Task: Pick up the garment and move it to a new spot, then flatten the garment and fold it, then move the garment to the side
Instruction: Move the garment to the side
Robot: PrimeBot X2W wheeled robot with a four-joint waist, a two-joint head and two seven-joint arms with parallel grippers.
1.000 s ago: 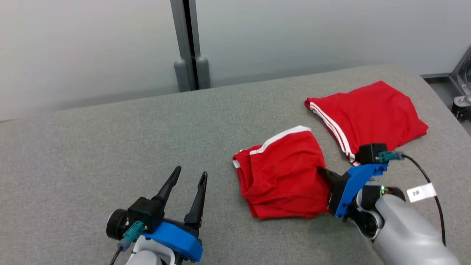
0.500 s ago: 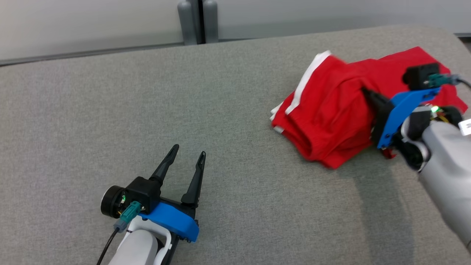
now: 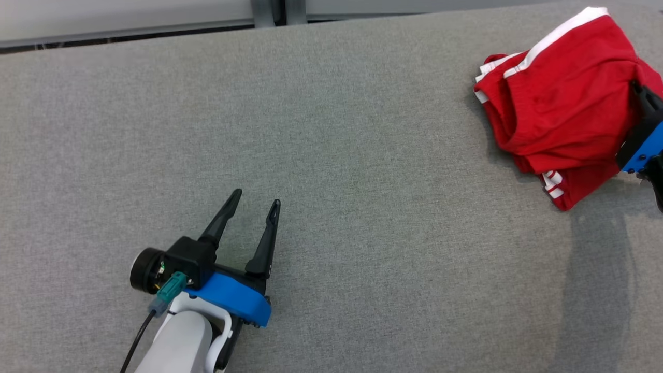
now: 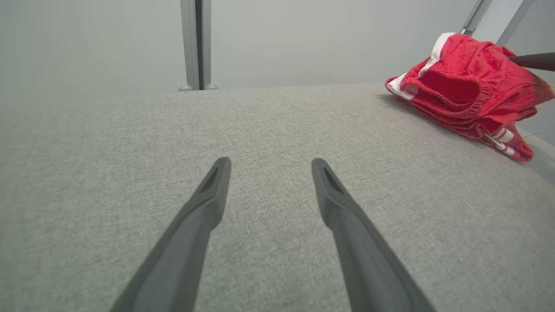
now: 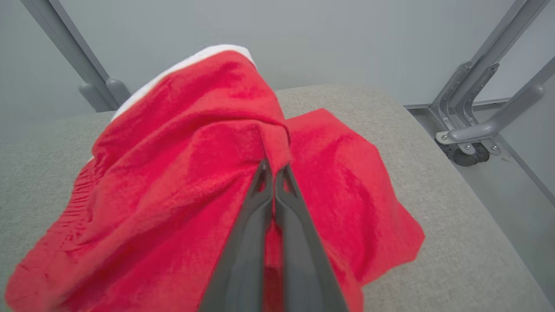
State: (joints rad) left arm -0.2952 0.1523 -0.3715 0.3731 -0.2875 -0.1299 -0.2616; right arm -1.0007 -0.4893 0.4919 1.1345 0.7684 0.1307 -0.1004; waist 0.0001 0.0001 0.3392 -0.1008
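Note:
The folded red garment (image 3: 559, 98) with white trim hangs bunched at the table's far right, held just above a second red garment (image 3: 557, 189) with white stripes. My right gripper (image 3: 637, 89) is shut on the folded garment's edge; in the right wrist view its fingers (image 5: 273, 173) pinch a ridge of red fabric (image 5: 182, 164). My left gripper (image 3: 254, 199) rests open on the grey table at the lower left, nothing between its fingers (image 4: 271, 167). The left wrist view shows the garment (image 4: 459, 86) far off to the right.
The grey padded table (image 3: 336, 155) stretches wide between the two arms. Its rounded right edge (image 5: 490, 216) lies close to the garments. A metal frame with a caster (image 5: 468, 143) stands beyond that edge, and a grey post (image 4: 195, 43) behind the table.
The right gripper has carried the folded garment rightward onto the second red garment. The head camera has tilted down and shifted. The left gripper stays open but has moved lower.

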